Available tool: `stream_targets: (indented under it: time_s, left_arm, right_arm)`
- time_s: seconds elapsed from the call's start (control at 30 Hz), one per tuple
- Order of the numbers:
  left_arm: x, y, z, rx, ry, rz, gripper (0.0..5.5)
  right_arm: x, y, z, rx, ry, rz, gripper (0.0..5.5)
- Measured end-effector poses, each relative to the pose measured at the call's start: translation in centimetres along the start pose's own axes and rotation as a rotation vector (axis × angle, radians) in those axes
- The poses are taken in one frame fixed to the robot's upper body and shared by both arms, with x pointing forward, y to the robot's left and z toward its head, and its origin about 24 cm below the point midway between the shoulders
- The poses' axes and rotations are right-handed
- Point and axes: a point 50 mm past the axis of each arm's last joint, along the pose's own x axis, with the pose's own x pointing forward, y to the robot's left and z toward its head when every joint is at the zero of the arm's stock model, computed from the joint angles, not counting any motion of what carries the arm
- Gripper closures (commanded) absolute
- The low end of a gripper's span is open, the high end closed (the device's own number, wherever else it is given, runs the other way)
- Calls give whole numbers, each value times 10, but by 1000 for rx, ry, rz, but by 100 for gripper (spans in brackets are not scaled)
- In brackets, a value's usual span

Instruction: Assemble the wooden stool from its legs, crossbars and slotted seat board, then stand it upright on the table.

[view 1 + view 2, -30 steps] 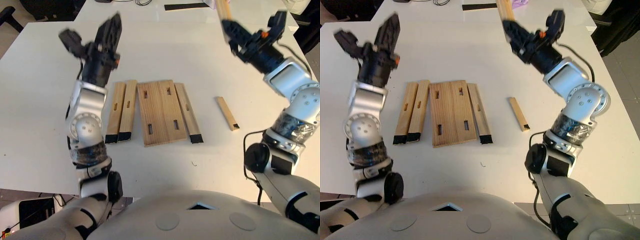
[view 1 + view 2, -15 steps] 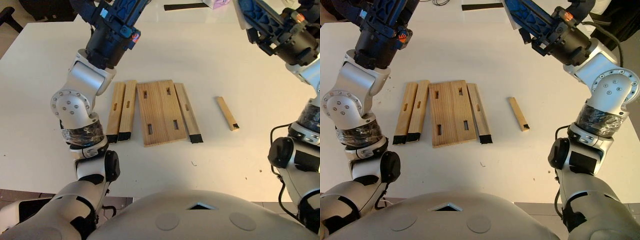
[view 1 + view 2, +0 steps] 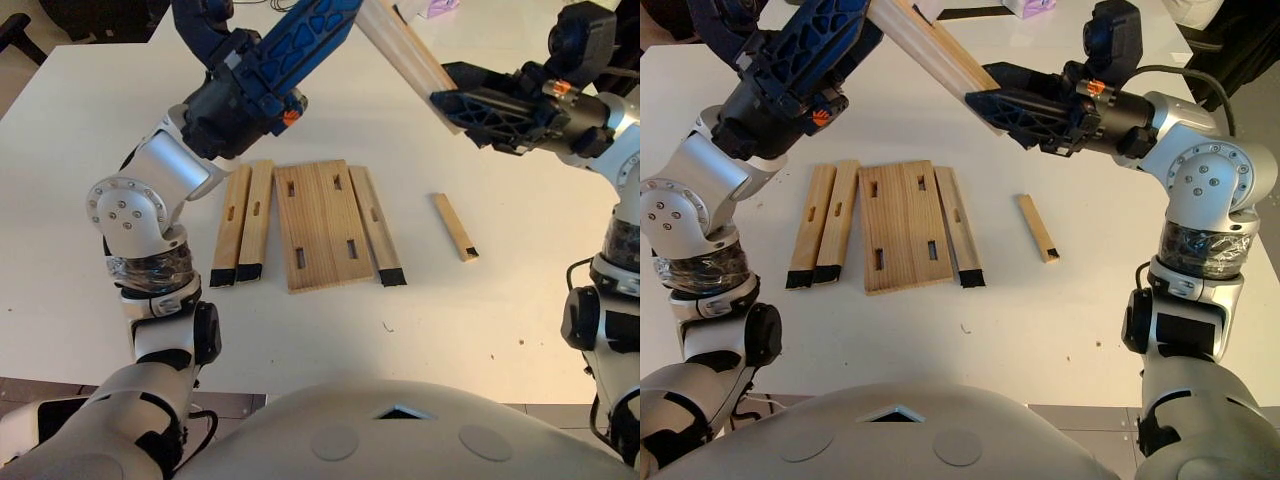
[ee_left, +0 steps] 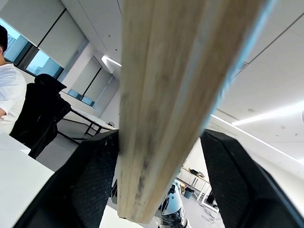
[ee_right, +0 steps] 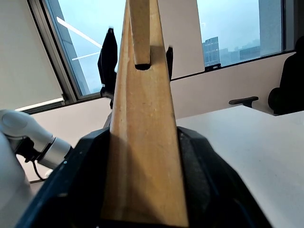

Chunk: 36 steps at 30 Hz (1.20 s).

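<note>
A wooden leg (image 3: pixel 405 55) is held slanting in the air above the table, between both arms. My right gripper (image 3: pixel 450 102) is shut on its lower end and my left gripper (image 3: pixel 340 18) is shut on its upper end. In the right wrist view a narrower wooden piece (image 5: pixel 140 28) sticks out of a dark notch in the leg (image 5: pixel 142 156). The slotted seat board (image 3: pixel 320 225) lies flat on the white table (image 3: pixel 90 180). Two legs (image 3: pixel 243 222) lie left of the board, a third leg (image 3: pixel 377 225) against its right edge. A short crossbar (image 3: pixel 455 227) lies farther right.
A black strip (image 3: pixel 368 13) lies at the table's far side. The table's front edge (image 3: pixel 330 375) is near my body. Bare table surface extends left of the legs and right of the crossbar.
My right gripper has swung the leg from upright at the far right to a slant over the table's middle. My left arm rose and turned inward, and its gripper shut on the leg's upper end.
</note>
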Motion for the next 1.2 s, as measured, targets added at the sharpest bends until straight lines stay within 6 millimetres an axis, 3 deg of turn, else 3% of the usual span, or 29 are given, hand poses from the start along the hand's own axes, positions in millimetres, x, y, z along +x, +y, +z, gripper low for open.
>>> stream_targets:
  time_s: [0.37,0.8,1.0,1.2]
  left_arm:
    - [-5,0,6,47,29,-4,249]
    - [-7,-1,-2,72,57,-10,249]
    - [-9,-1,-3,83,54,1,326]
    - [-10,-1,-5,93,53,5,328]
  right_arm:
    - [-6,5,-16,36,27,-13,345]
    - [-1,6,-18,55,33,5,345]
    - [0,7,-19,70,32,18,345]
    - [0,8,-20,86,37,19,345]
